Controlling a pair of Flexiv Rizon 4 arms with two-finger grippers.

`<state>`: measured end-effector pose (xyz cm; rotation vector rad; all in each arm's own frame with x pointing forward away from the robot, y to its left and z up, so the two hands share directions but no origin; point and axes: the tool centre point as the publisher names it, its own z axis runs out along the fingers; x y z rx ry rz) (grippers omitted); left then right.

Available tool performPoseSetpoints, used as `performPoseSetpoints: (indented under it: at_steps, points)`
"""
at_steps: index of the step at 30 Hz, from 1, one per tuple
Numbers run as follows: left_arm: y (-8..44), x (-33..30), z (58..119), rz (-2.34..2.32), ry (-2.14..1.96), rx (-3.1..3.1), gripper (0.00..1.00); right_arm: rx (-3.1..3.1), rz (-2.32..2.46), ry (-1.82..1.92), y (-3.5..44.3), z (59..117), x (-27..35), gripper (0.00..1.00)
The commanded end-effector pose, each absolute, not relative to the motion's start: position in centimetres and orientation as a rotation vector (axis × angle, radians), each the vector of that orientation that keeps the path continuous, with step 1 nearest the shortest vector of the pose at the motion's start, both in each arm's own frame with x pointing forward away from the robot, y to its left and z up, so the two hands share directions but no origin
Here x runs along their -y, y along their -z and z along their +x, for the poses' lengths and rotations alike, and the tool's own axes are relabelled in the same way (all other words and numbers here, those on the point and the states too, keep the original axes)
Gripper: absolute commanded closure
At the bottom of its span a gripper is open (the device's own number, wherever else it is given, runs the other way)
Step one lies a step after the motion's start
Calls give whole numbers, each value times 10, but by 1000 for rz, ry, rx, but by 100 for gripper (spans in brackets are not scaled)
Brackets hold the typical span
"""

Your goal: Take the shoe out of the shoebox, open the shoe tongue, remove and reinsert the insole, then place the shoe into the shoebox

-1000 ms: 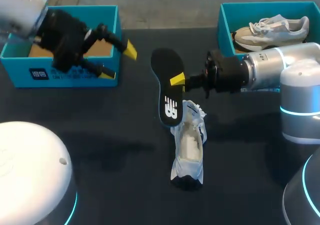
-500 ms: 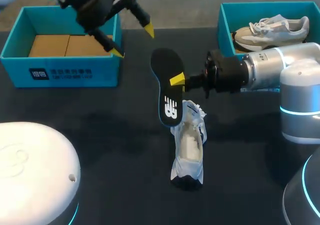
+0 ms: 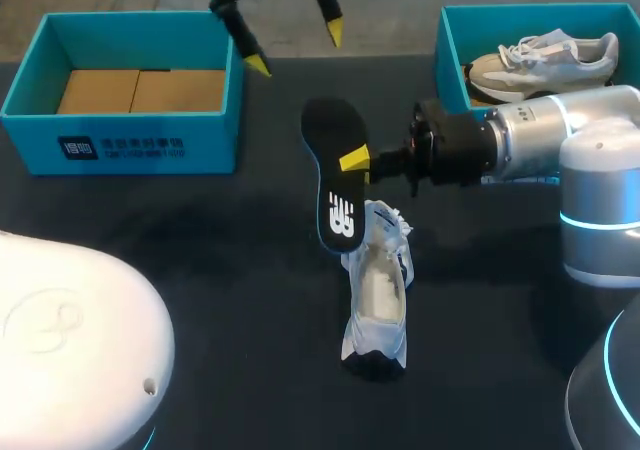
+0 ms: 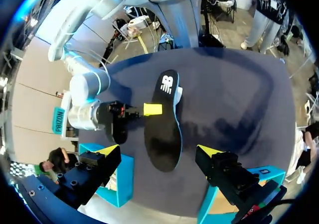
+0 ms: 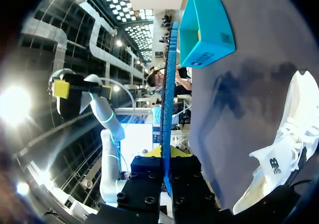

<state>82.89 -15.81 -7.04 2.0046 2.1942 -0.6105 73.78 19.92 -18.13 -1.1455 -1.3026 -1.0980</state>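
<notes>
Insole, thin and likely floppy, pinched mid-edge in the right gripper, just by the shoe. The left gripper, spread wide, could steady its far end.

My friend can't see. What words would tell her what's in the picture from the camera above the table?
The right gripper holds a black insole above a white shoe lying on the dark table. The left gripper hangs open by the far edge, near a blue shoebox; another blue box at right holds a second shoe.
</notes>
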Motion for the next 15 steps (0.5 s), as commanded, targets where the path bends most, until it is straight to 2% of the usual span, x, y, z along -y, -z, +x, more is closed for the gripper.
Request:
performPoseSetpoints:
  at_steps: [1, 15]
  points:
    - [72, 173, 840, 2288, 299, -2415, 0, 1302, -1148, 1098, 181, 737, -200, 100]
    - [75, 203, 841, 2338, 114, -2437, 0, 1302, -1148, 1098, 181, 737, -200, 100]
